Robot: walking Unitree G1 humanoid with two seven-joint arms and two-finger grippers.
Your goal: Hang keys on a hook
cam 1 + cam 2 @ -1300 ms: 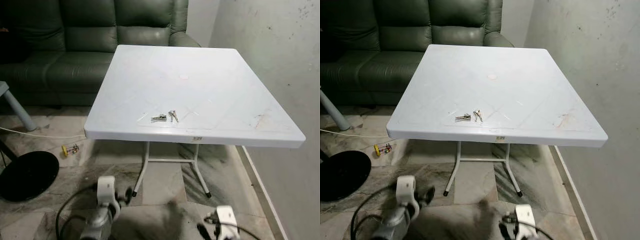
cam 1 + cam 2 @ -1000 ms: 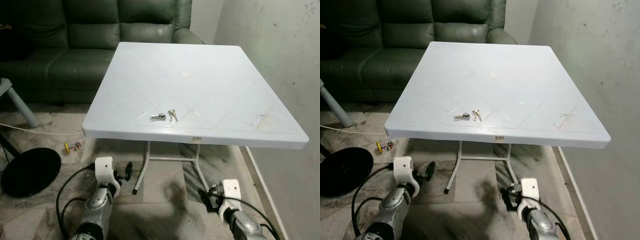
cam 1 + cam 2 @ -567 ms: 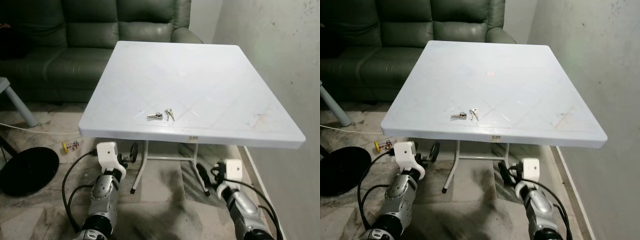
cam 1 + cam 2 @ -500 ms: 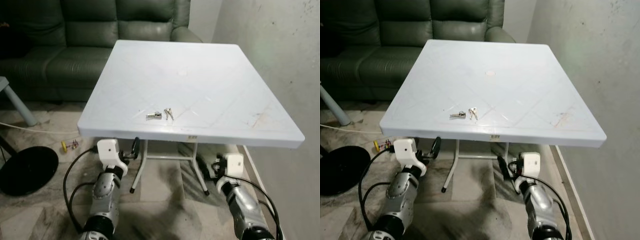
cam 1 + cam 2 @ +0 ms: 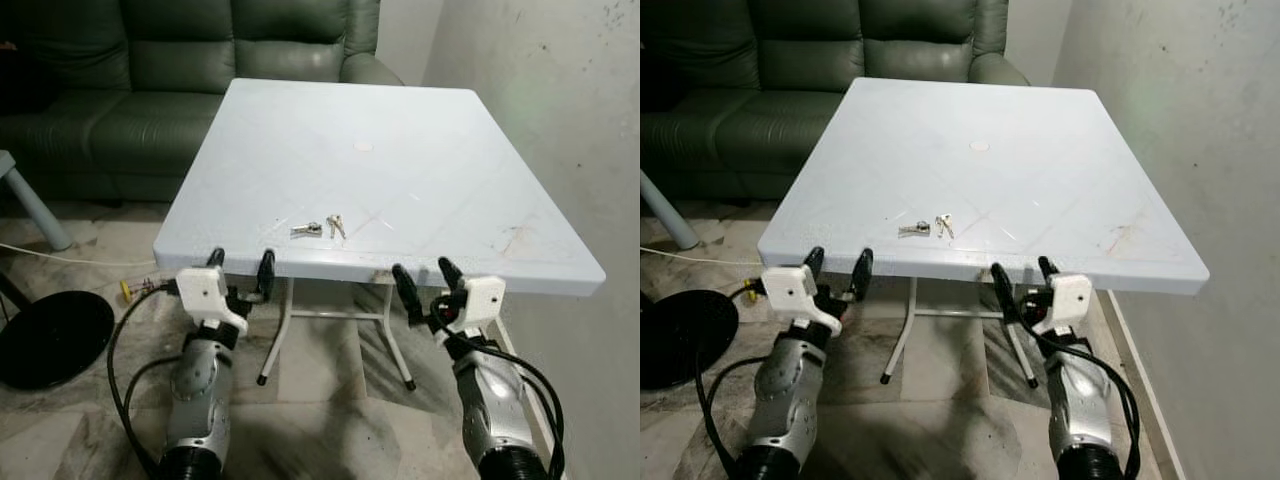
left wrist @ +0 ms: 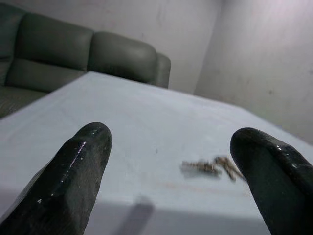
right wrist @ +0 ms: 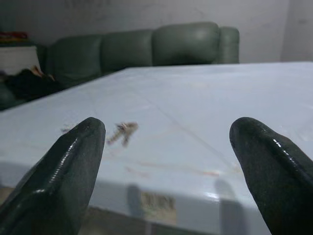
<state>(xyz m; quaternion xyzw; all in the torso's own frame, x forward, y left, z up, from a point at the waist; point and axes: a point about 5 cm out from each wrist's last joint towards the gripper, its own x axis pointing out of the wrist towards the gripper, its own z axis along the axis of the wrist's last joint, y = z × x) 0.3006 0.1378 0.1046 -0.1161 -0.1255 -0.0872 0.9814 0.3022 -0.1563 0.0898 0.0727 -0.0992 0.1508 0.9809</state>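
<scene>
- The keys [image 5: 320,227] lie flat on the white counter [image 5: 420,190], a small bunch close to its near edge and a little left of the middle of that edge.
- The left tool [image 5: 240,268] is raised at the counter's near edge, left of the keys and apart from them; its two black fingers stand apart with nothing between them.
- In the left wrist view the keys [image 6: 212,166] lie ahead on the counter top, seen through the gap between the fingers [image 6: 73,171], nearer the finger on the far side of the gap.
- The right tool [image 5: 423,280] is raised at the same edge, right of the keys and apart from them; its fingers are also spread, holding nothing.
- In the right wrist view the keys [image 7: 122,131] lie beyond the counter edge, close to one finger [image 7: 63,171].
- A sticker [image 7: 157,207] sits on the counter's front rim.
- A dark green sofa [image 5: 150,70] stands behind the counter, and a plain wall [image 5: 560,120] runs along the right.
- A black round base [image 5: 45,335] rests on the tiled floor [image 5: 320,420] at the left.
</scene>
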